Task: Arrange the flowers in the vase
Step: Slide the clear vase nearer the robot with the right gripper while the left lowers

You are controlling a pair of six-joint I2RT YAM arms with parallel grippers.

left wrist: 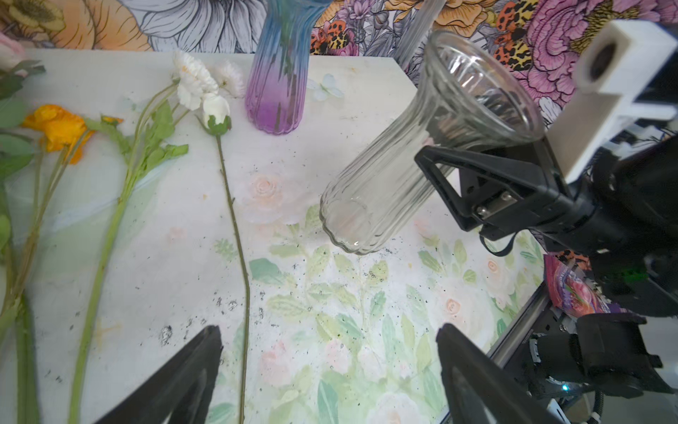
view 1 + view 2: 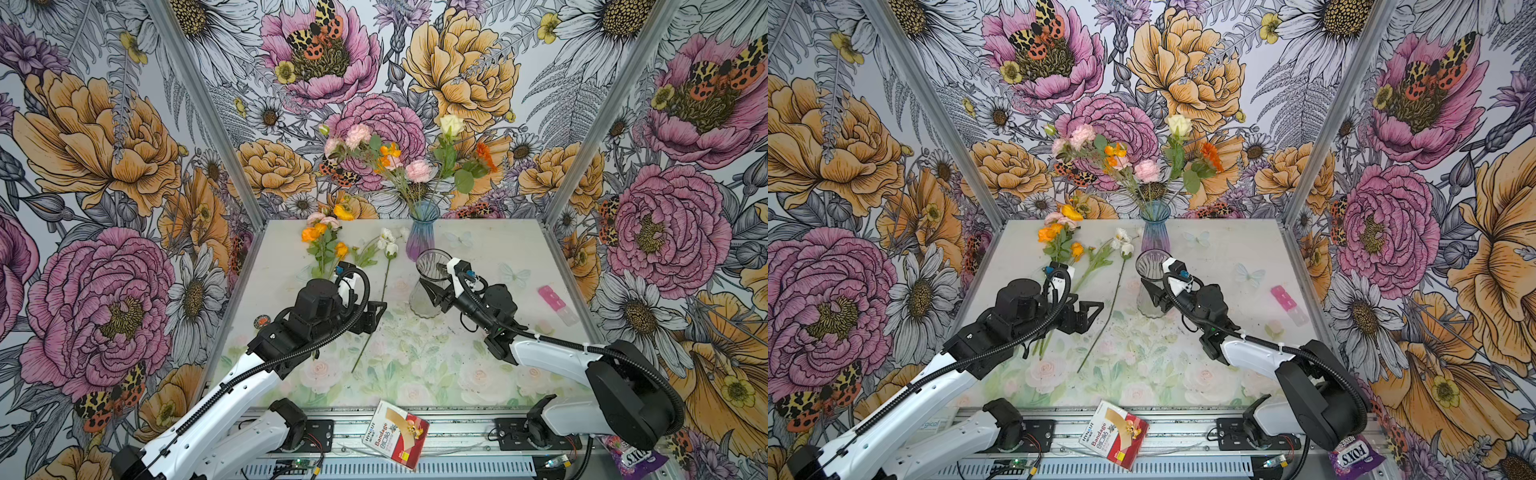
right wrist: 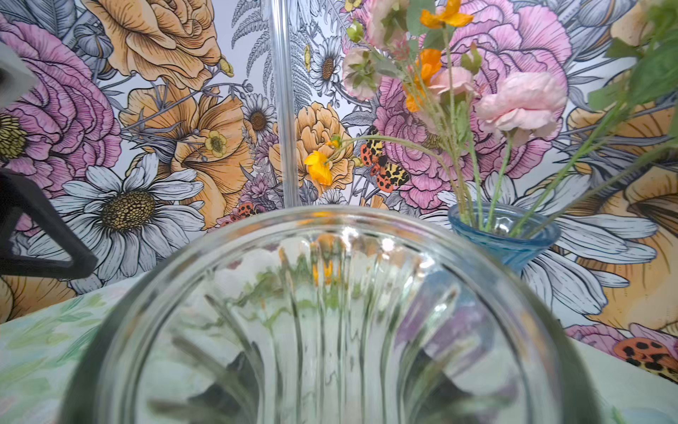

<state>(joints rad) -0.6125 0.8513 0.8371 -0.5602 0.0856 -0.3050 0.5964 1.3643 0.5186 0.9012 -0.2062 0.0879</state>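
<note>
Gripping the clear vase [image 2: 432,266] is the right claw [image 2: 430,291]; left claw [image 1: 328,337] gapes empty above a stem [image 1: 242,264].

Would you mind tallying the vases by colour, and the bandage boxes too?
Blue-and-purple vase: 1
Clear glass vase: 1
Bandage box: 1
Total: 3

Both top views looked down onto the table [image 2: 498,257] from its front; both wrist views, close in, shared the clear vase [image 1: 385,183]
</note>
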